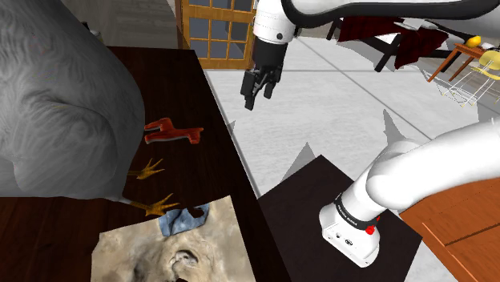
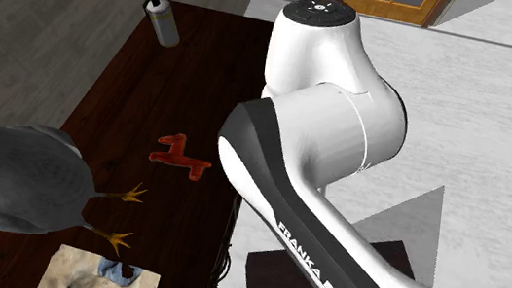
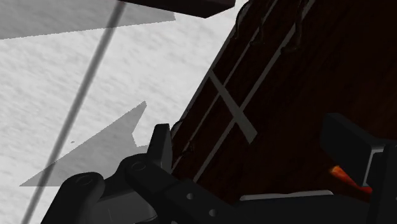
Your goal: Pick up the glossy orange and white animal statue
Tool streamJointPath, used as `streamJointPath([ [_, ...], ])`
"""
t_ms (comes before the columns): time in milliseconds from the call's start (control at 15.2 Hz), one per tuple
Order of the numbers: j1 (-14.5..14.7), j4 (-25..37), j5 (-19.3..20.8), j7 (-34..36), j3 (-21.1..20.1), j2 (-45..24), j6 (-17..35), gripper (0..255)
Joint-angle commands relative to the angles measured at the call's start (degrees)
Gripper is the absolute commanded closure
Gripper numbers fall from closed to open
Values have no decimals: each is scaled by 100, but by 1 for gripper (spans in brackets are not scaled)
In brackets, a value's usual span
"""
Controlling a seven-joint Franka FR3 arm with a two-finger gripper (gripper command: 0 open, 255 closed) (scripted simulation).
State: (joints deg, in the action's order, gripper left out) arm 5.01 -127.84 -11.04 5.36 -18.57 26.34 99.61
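Below the claw [image 1: 259,90] and off toward the shoulder view's left, the small red-orange four-legged animal statue [image 1: 171,132] seems to lie on its side on the dark wood-grained tabletop [image 1: 184,88]. Some whitish edging shows on it. The claw hangs over the pale floor [image 1: 320,104] just past the table's edge, well apart from the statue, its black fingers spread and pinching nothing. Farther from the claw than the statue looms a large grey feathered bird figure [image 1: 56,104] with orange feet.

In the second exterior view the statue [image 2: 181,154] lies between a white dark-capped bottle [image 2: 162,21] and the bird [image 2: 16,177], near the table's arm-side edge.

In the wrist view the claw [image 3: 257,149] gapes over the table's dark side. An orange sliver [image 3: 343,173] sits just beside one finger; I cannot tell what it is.

The statue looks light, stiff and slick, with thin, breakable legs and neck. The torso, taken across its width, seems the safest hold.
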Motion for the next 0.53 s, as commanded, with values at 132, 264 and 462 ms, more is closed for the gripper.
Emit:
streamJointPath([
  [132,32,558,133,477,-428,-739,319,0],
  [264,47,855,266,727,-632,-1130,464,0],
  [462,93,1354,552,1132,-916,-1755,633,0],
])
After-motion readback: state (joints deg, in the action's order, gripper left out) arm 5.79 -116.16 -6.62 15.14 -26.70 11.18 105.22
